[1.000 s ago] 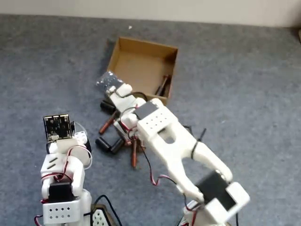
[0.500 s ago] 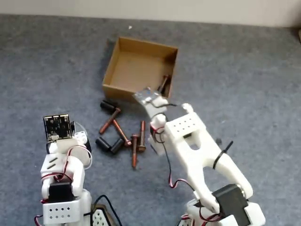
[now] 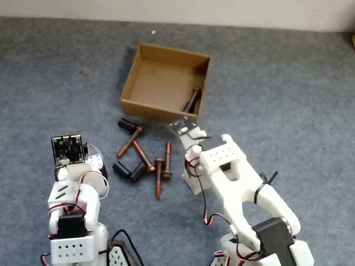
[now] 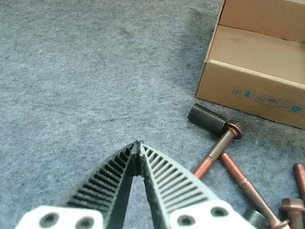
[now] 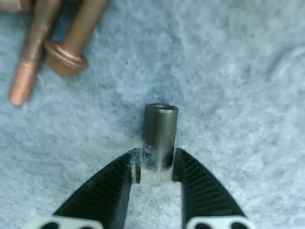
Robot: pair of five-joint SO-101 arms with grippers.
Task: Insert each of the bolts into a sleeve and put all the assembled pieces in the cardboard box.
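the right tool has its open jaws around the near end of a dark sleeve, not yet gripping it. the sleeve's open end points away from the wrist, on the grey table. one second ago the right arm was stretched over the pile of parts at the near left corner of the box. half a second ago it had swung towards the near right corner. it has now drawn back further and stands just in front of that corner, beside the pile and no longer over it. the withdrawal leaves the pile in plain sight: four bolts and three loose sleeves lie together on the table in front of the box. they lie in the same positions as half a second ago. one assembled piece leans in the near right corner of the box, unchanged across all three frames. the left arm has not moved. the left tool is fully closed, tips meeting, with nothing between them, and it points at bare table short of the pile. judgement: a sleeve is between the jaws but not yet gripped, so the step in hand is picking it up. four bolts remain to be sleeved and boxed, so most of the task is still outstanding.
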